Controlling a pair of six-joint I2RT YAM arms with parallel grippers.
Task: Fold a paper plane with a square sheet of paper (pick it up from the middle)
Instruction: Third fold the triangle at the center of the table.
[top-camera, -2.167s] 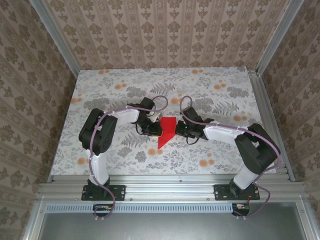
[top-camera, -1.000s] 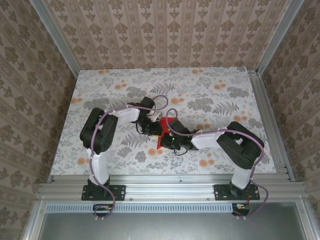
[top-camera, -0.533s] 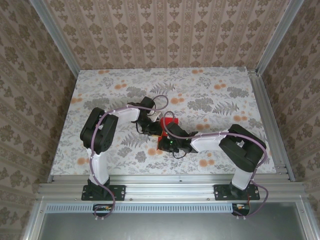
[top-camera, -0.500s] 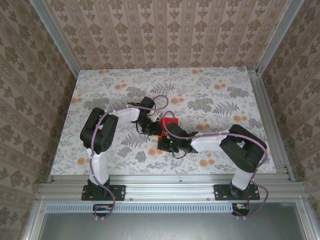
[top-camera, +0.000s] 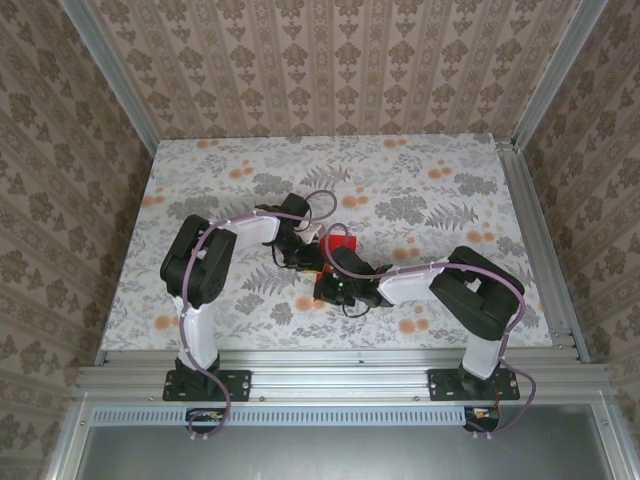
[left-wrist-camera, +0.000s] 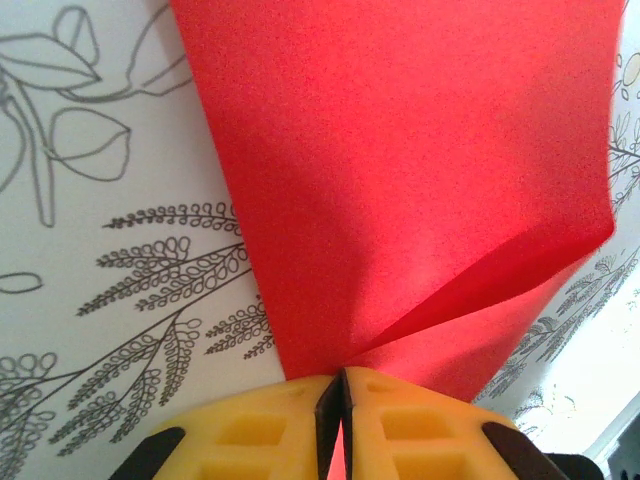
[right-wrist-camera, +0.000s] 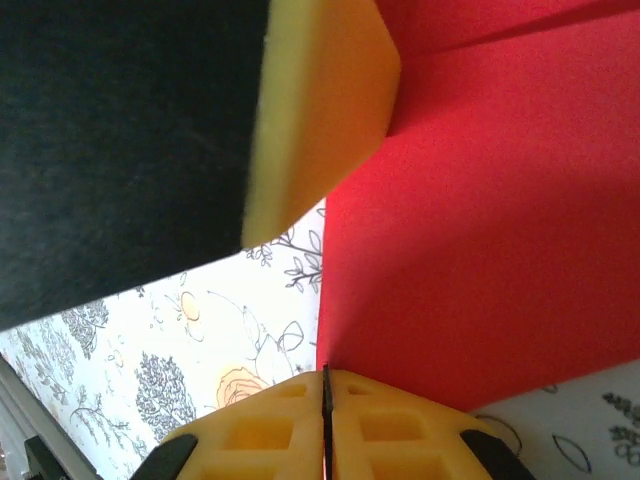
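The sheet of paper (top-camera: 340, 243) is bright red and folded, lying mid-table between both grippers. My left gripper (top-camera: 308, 263) holds its left side. In the left wrist view the yellow fingers (left-wrist-camera: 250, 430) are shut on the sheet of paper (left-wrist-camera: 400, 170), where a raised fold fans out from the left gripper (left-wrist-camera: 342, 378). My right gripper (top-camera: 320, 288) reaches over the sheet's near end. In its own view the right gripper (right-wrist-camera: 325, 375) is shut on the straight edge of the sheet of paper (right-wrist-camera: 500, 230), and the left gripper's finger (right-wrist-camera: 320, 110) hangs close above. The paper plane is still being folded.
The floral table (top-camera: 250, 170) has orange flower prints. Patterned walls enclose it on three sides. An aluminium rail (top-camera: 340, 380) runs along the near edge. The right arm's forearm (top-camera: 410, 282) lies low across the middle. The left arm's elbow (top-camera: 195, 265) stands at the left.
My right gripper has swung from the sheet's right side across it to its near left end, covering most of the red. The left gripper has stayed put, still gripping.
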